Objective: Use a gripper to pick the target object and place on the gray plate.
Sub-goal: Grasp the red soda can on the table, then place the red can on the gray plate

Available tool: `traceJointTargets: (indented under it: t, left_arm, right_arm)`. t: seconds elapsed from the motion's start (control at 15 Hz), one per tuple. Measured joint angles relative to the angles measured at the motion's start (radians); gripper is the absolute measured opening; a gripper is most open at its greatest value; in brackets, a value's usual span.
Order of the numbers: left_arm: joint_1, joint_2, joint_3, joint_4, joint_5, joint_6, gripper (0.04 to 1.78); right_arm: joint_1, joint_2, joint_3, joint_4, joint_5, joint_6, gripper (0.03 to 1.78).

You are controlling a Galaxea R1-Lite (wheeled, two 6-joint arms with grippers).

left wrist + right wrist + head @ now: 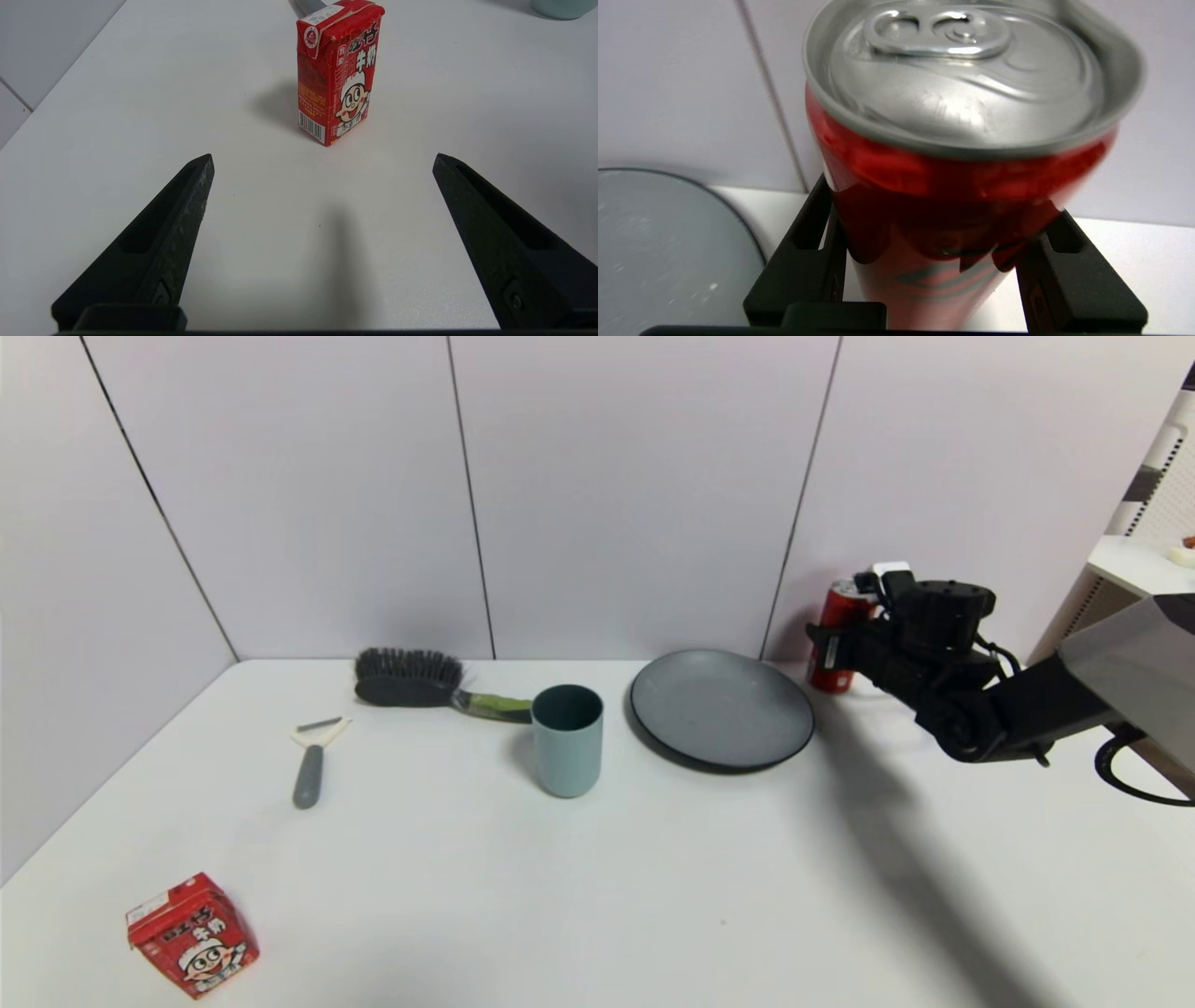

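Note:
The tall red can (840, 609) with a silver top stands upright at the back right of the table, next to the wall and just right of the gray plate (721, 707). My right gripper (829, 649) reaches in from the right and its two black fingers press the can's sides at mid-height. In the right wrist view the can (957, 140) fills the space between the fingers (808, 261) of the right gripper (943, 200), with the plate's edge (668, 242) beside it. My left gripper (322, 158) is open and empty, low over the table.
A blue-gray cup (567, 739) stands left of the plate. A black hairbrush (411, 678) and a peeler (310, 765) lie at the back left. A red cartoon-face carton (193, 935) stands at the front left, ahead of the left gripper in its wrist view (338, 70).

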Motion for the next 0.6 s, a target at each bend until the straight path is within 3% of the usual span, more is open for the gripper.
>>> traceJointTargets:
  t: [0.4,0.6]
  left_arm:
    - [0.000,0.000,0.000,0.000,0.000,0.000,1.69]
    - [0.000,0.000,0.000,0.000,0.000,0.000,1.69]
  right_arm:
    - [-0.014,0.016,-0.050,0.002,0.003,0.009,0.92]
    - [-0.019,-0.045,-0.043,0.003,0.033,0.012,0.91]
